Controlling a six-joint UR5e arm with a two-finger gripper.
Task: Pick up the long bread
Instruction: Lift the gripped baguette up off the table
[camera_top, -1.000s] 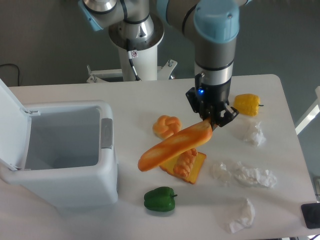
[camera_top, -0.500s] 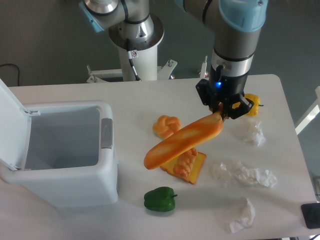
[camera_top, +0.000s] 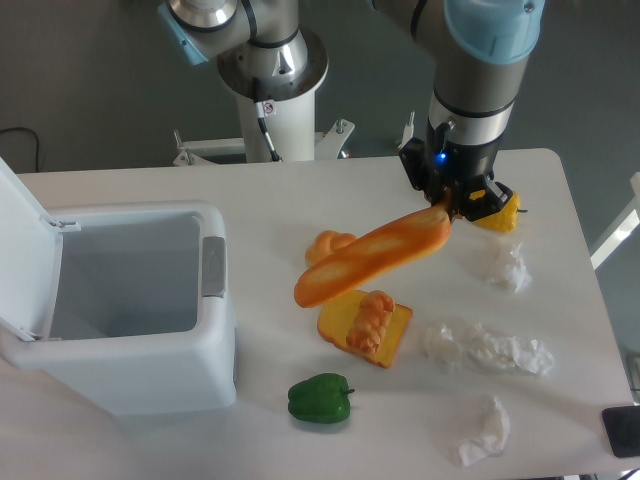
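The long bread (camera_top: 372, 256) has risen since a moment ago and now hangs clear of the toast slice (camera_top: 366, 329) it overlapped, its free end tilted down to the left over the knotted roll (camera_top: 326, 246). The gripper (camera_top: 449, 210) is clamped on its upper right end (a yellow pepper (camera_top: 500, 212) sits just behind).

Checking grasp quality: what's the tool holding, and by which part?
The tool grips the long, glossy orange-brown toy baguette by its upper right tapered end; the rest hangs down-left, unsupported.
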